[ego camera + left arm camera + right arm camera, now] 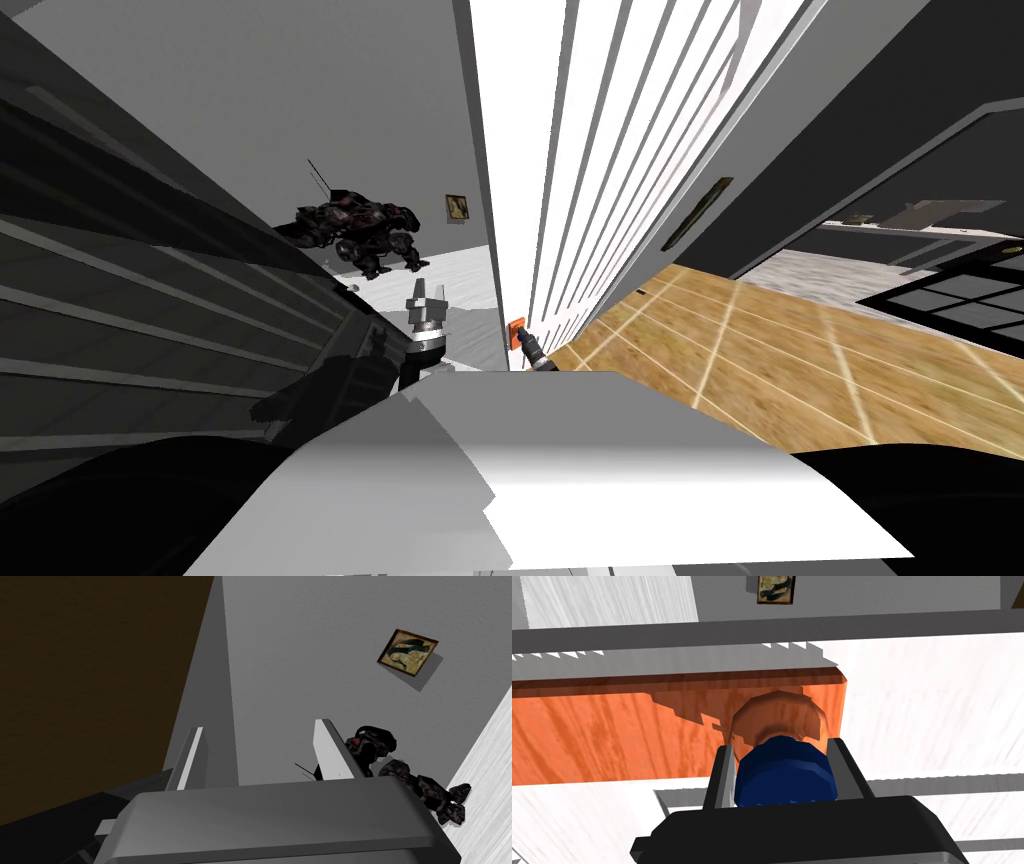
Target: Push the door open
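Right end effector (pixel 782 748) pinching the blue knob (pixel 784 771) of the white door (pixel 937 701)
The fingers (pixel 724 776) press the knob's two sides; the knob sticks out from an orange plate (pixel 612 731) fixed to the panelled door, which stands just ahead of me, its face running up the middle of the head view beside a wooden floor (pixel 800 350). The left end effector (pixel 260 728) hangs beside the door's edge with its fingers spread and empty, pointing toward a dark toy figure (pixel 425 786) on the pale floor
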Controlling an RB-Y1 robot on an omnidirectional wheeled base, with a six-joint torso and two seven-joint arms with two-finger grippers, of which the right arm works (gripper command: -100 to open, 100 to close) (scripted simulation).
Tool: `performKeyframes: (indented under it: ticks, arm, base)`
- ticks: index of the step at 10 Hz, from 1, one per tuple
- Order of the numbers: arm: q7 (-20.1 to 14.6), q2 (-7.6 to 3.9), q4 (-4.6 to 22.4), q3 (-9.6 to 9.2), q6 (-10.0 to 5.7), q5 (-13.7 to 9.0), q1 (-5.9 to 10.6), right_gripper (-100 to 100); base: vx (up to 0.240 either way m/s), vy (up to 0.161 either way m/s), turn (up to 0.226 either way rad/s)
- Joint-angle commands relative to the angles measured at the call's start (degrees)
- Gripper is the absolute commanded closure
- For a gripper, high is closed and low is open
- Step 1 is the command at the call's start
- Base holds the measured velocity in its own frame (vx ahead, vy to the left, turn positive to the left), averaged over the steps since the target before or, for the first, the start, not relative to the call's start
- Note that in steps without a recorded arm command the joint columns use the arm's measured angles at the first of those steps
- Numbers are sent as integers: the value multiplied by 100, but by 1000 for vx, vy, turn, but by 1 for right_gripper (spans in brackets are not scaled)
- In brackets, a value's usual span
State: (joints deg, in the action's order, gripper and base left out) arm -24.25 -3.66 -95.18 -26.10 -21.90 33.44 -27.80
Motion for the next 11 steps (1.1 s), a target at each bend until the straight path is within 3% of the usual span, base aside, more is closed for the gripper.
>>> performKeyframes:
  ticks: [1,6,11]
  arm:
    - [26,-12,-29,114,29,-45,57,100]
    - [107,-4,50,410,90,-185,184,100]
    - [201,83,140,750,161,-347,329,100]
  base:
    - [134,127,-54]
    - [148,153,-74]
    - [119,145,-90]
